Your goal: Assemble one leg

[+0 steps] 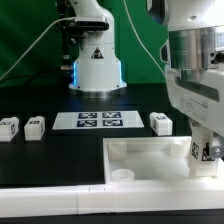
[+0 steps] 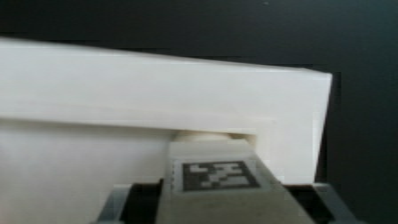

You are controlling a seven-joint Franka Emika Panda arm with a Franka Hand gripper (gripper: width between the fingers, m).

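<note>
My gripper [image 1: 203,150] is at the exterior view's right, over the near right corner of the large white tray-like piece [image 1: 140,158]. It is shut on a leg [image 1: 211,152], a small white block with a tag. In the wrist view the leg [image 2: 217,170] sits between my two dark fingers [image 2: 135,200], and its far end is at a corner recess of the white piece [image 2: 107,100]. I cannot tell whether it is seated there. Three more legs lie on the black table: two at the left [image 1: 9,126] [image 1: 34,126] and one right of centre [image 1: 160,123].
The marker board [image 1: 100,121] lies flat in front of the robot base [image 1: 96,70]. A round socket [image 1: 122,174] shows at the tray-like piece's near left corner. A white rail runs along the table's front edge [image 1: 60,205].
</note>
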